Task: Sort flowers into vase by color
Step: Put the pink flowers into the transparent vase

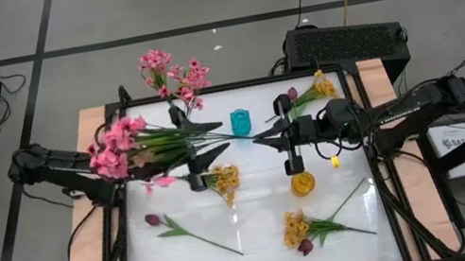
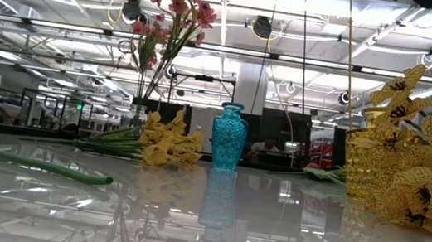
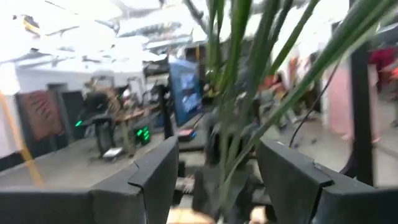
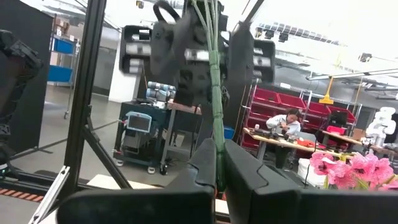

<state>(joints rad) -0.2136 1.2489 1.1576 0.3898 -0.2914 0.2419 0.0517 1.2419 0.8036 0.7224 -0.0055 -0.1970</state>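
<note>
High view shows both arms meeting over the middle of the bench (image 1: 262,240), passing a pink spray (image 1: 121,148) whose green stems run toward the blue vase (image 1: 241,121). Right pincer (image 4: 219,163) is clamped on the stem ends. Left pincer (image 3: 217,168) has its fingers apart around the same stems. Yellow sprays (image 1: 305,228) and a magenta bloom (image 1: 153,220) lie on the bench; an amber vase (image 1: 302,183) stands near the right arm.

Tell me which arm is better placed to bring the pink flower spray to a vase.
Right. The right gripper is shut on the green stems of the pink artificial flower spray, while the left gripper has its jaws wide apart around them.
</note>
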